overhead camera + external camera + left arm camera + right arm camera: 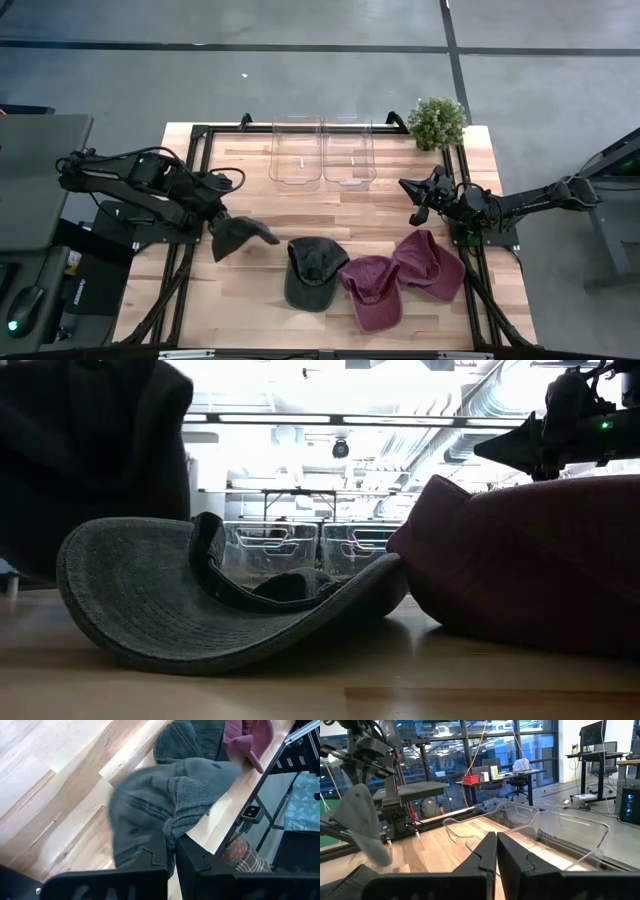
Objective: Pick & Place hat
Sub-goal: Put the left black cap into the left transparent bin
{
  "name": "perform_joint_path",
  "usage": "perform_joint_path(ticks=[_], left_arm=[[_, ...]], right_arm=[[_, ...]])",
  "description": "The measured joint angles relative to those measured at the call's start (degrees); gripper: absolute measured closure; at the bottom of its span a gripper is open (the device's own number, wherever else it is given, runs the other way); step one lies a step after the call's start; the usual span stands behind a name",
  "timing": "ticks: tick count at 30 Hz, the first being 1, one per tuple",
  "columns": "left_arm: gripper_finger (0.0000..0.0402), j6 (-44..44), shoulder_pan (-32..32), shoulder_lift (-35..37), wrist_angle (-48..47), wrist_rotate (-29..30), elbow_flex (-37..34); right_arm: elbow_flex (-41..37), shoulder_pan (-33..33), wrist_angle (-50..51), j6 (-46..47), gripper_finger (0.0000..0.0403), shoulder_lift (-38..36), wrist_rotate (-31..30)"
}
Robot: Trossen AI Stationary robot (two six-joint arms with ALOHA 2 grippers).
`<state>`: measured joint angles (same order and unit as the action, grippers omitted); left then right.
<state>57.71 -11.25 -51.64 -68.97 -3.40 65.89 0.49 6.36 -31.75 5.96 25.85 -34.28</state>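
My left gripper (pixel 218 232) is shut on a dark grey hat (pixel 240 236) held above the table's left part; the hat fills the middle of the left wrist view (pixel 165 810). A second dark hat (pixel 312 272) lies upside down on the table near the front, its brim up in the low view (pixel 200 610). Two maroon hats (pixel 372 290) (pixel 430 262) lie to its right. My right gripper (pixel 415 215) is shut and empty, above the table right of centre. My left gripper pinches the grey hat's bunched cloth (pixel 167 840) between its two fingers; which part of the hat that is I cannot tell. The hat hangs from the fingers, lifted clear of the table, its brim toward the table's right.
Two clear plastic bins (pixel 296 152) (pixel 348 152) stand side by side at the table's far edge. A potted plant (pixel 437 122) stands at the far right corner. Black frame rails run along the table's left and right sides.
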Motion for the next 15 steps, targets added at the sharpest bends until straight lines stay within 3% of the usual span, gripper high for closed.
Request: perform_joint_path(ticks=[15], left_arm=[[0.0401, -1.95, -0.02, -0.02, 5.07, 1.99, 1.33]], right_arm=[[-0.02, 0.01, 0.00, 0.00, 0.0394, 0.02, -0.02]])
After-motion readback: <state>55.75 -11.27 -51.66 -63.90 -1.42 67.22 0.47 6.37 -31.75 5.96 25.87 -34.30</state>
